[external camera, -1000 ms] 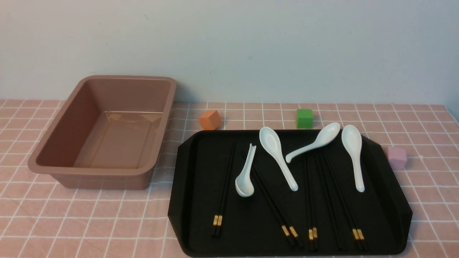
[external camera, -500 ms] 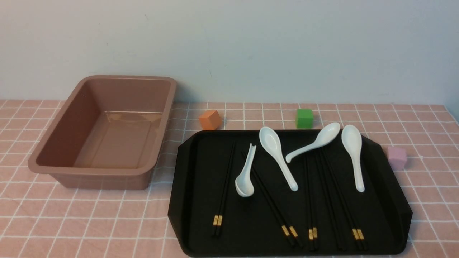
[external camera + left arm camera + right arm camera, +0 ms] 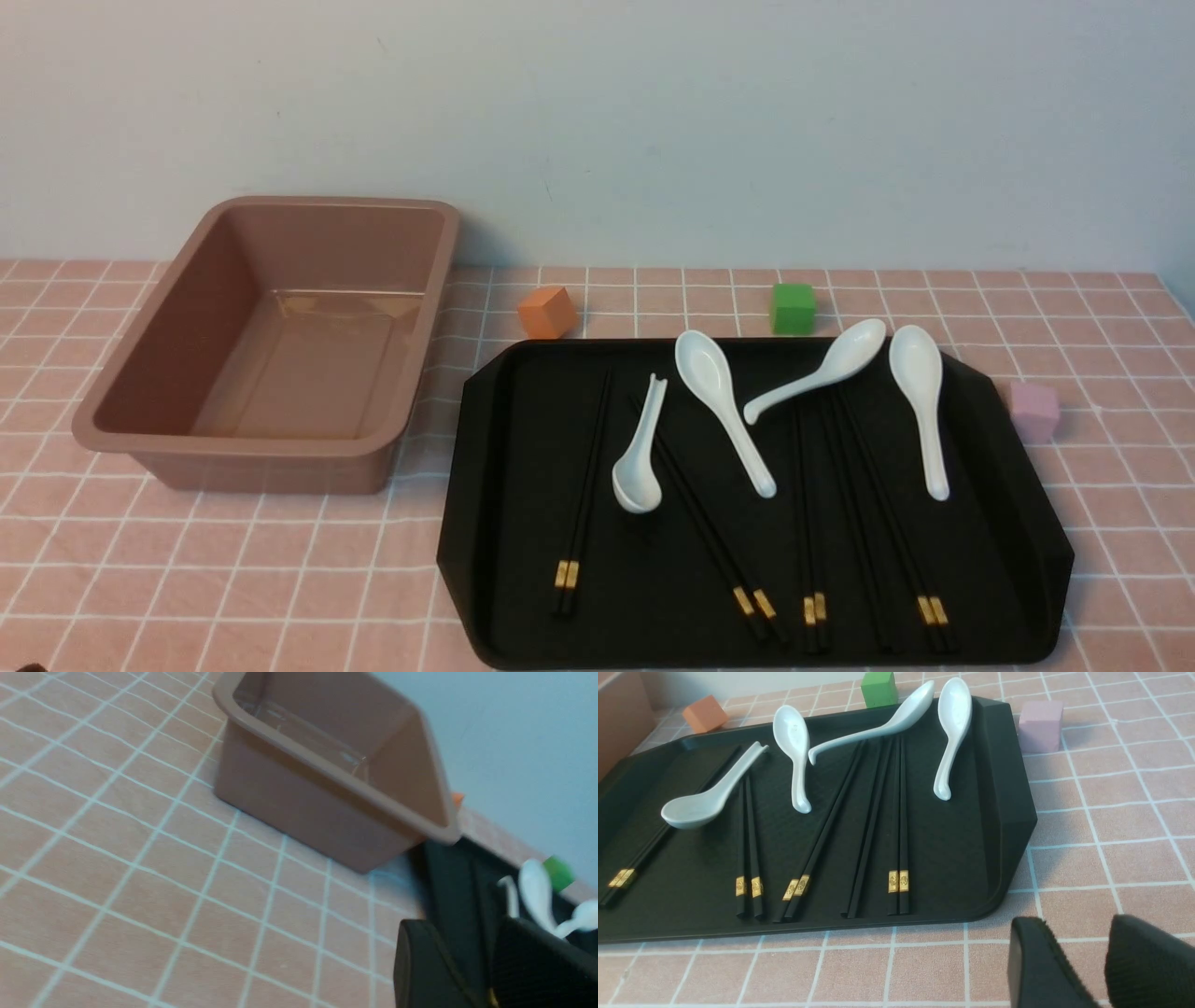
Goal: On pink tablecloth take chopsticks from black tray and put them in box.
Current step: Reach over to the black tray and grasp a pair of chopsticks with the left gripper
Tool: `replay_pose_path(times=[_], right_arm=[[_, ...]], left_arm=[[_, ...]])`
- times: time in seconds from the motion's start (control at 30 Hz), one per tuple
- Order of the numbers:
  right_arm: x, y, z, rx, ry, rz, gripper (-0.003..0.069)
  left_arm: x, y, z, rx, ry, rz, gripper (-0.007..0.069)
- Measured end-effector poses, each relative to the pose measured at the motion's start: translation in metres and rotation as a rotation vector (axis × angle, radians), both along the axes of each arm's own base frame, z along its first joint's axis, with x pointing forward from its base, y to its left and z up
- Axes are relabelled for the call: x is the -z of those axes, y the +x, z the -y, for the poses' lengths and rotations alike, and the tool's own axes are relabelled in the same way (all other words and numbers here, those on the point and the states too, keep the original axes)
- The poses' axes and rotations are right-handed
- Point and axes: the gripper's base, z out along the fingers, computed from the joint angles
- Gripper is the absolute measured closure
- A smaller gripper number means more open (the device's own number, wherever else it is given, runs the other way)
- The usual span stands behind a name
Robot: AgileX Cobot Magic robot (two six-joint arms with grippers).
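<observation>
Left gripper (image 3: 467,938) with jaws spread on nothing, low over pink tablecloth (image 3: 233,579), box (image 3: 271,471) at left, black tray (image 3: 523,420) just beside it, chopsticks (image 3: 586,476) lying in pairs on tray among white spoons (image 3: 707,369), right gripper (image 3: 1078,938) with jaws spread on nothing, near tray's right corner

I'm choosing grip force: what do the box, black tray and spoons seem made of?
Box: probably plastic, smooth semi-gloss; its floor shows reflections. Black tray: likely plastic, matte, finely textured. Spoons: glossy white, ceramic or melamine; cannot tell which.
</observation>
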Motion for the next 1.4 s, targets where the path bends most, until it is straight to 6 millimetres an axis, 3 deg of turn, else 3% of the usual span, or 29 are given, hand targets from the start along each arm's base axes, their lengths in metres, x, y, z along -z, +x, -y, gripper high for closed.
replay_pose_path(times=[0.17, 0.5, 0.7, 0.87, 0.9, 0.93, 0.97, 1.1, 1.17, 1.23, 1.3, 1.4], right_arm=[[0.0, 0.0, 0.0, 0.0, 0.0, 0.0, 0.0419], [0.0, 0.0, 0.0, 0.0, 0.0, 0.0, 0.0419], [0.0, 0.0, 0.0, 0.0, 0.0, 0.0, 0.0419], [0.0, 0.0, 0.0, 0.0, 0.0, 0.0, 0.0419], [0.0, 0.0, 0.0, 0.0, 0.0, 0.0, 0.0419], [0.0, 0.0, 0.0, 0.0, 0.0, 0.0, 0.0419], [0.0, 0.0, 0.0, 0.0, 0.0, 0.0, 0.0419], [0.0, 0.0, 0.0, 0.0, 0.0, 0.0, 0.0419], [0.0, 0.0, 0.0, 0.0, 0.0, 0.0, 0.0419], [0.0, 0.0, 0.0, 0.0, 0.0, 0.0, 0.0419], [0.0, 0.0, 0.0, 0.0, 0.0, 0.0, 0.0419], [0.0, 0.0, 0.0, 0.0, 0.0, 0.0, 0.0419]], left_arm=[[-0.006, 0.001, 0.001, -0.017, -0.258, 0.046, 0.0386], [-0.019, 0.001, -0.005, -0.07, -0.478, 0.182, 0.0386], [-0.019, 0.001, -0.001, -0.042, -0.44, 0.14, 0.0405], [-0.053, -0.008, 0.006, 0.053, -0.305, 0.13, 0.0545], [-0.067, -0.008, 0.01, 0.091, -0.218, 0.093, 0.061], [-0.07, -0.009, 0.01, 0.092, -0.208, 0.103, 0.061], [-0.086, -0.005, 0.013, 0.136, -0.124, 0.03, 0.0638], [-0.115, 0.017, 0.022, 0.258, 0.057, -0.225, 0.0638], [-0.12, 0.025, 0.023, 0.291, 0.099, -0.302, 0.0638], [-0.127, 0.054, 0.026, 0.388, 0.198, -0.52, 0.0638], [-0.128, 0.063, 0.027, 0.412, 0.213, -0.568, 0.0638], [-0.126, 0.099, 0.041, 0.526, 0.279, -0.699, 0.0638]])
